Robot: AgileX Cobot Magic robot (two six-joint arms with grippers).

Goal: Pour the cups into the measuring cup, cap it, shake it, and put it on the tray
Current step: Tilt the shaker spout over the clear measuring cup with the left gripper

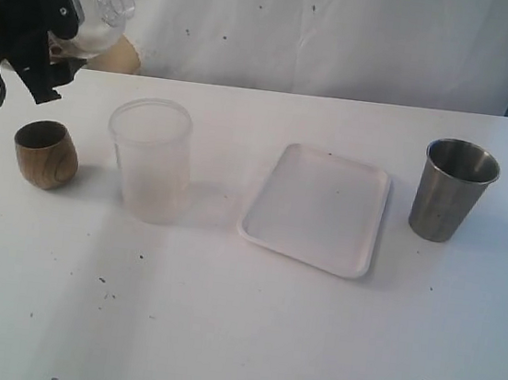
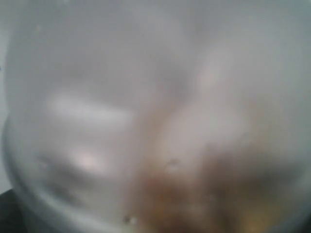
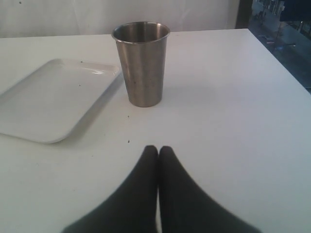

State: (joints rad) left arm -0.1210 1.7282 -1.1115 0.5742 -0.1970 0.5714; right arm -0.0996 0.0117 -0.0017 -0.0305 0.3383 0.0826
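High at the far left, my left gripper [image 1: 71, 17] is shut on a clear plastic container, which is lifted and tilted. In the left wrist view the container fills the picture as a blur with a brownish patch low down, and it hides the fingers. The brown wooden cup [image 1: 45, 154] stands upright on the table below. The steel tumbler [image 1: 453, 190] stands at the right, beside the white tray [image 1: 274, 216]. My right gripper [image 3: 158, 148] is shut and empty above the table, short of the tumbler [image 3: 142, 63] and the tray [image 3: 29, 124].
A frosted unmarked plastic cup [image 1: 149, 160] stands between the wooden cup and the tray. A tan rounded object [image 1: 120, 57] sits behind the table's far edge. The table's right edge [image 3: 279, 73] runs close to the tumbler.
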